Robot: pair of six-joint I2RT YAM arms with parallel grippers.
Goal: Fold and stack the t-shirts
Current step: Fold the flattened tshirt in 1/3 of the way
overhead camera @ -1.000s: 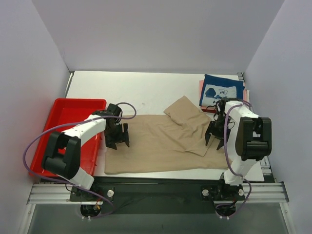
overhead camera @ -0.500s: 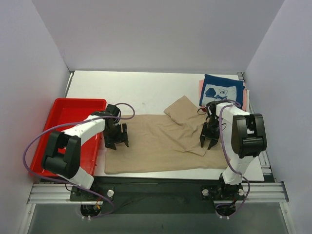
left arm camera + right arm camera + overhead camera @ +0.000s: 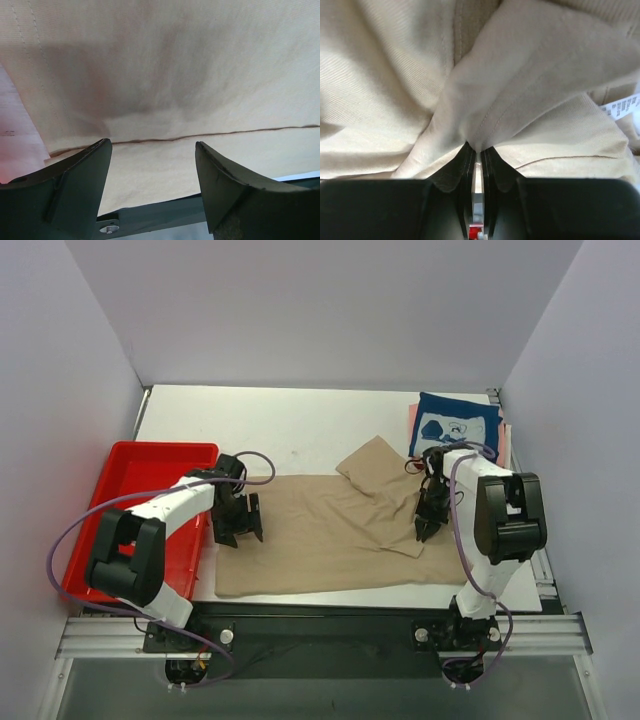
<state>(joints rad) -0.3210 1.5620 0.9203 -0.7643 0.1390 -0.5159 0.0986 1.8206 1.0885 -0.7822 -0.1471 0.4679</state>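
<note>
— While we look from overhead, what lies on the white table?

— A soft tan t-shirt is spread just below centre, flat at 9 o'clock and rumpled toward 2 o'clock, where a flap is folded over. At 2 o'clock of the table a folded navy t-shirt with white print lies on a pink t-shirt. A glossy red tray with a raised rim sits at 9 o'clock.

— And the arms?

— The left gripper stands on the shirt's 9 o'clock edge, jaws spread. The right gripper is on the rumpled 3 o'clock side, its jaws together.

— What about the left wrist view?

— Smooth, finely woven tan cloth fills it, and a dark seam runs across. Both dark fingers stand wide apart over the cloth, holding nothing.

— The right wrist view?

— Ribbed tan fabric gathers into a peaked fold at 6 o'clock, pinched between the closed black fingers. A white label shows at 3 o'clock.

— Anything changed from a second ago?

— The right gripper stood open at the shirt's right edge; it has since shifted toward 9 o'clock and clamped the fold. The left arm has not moved.
</note>
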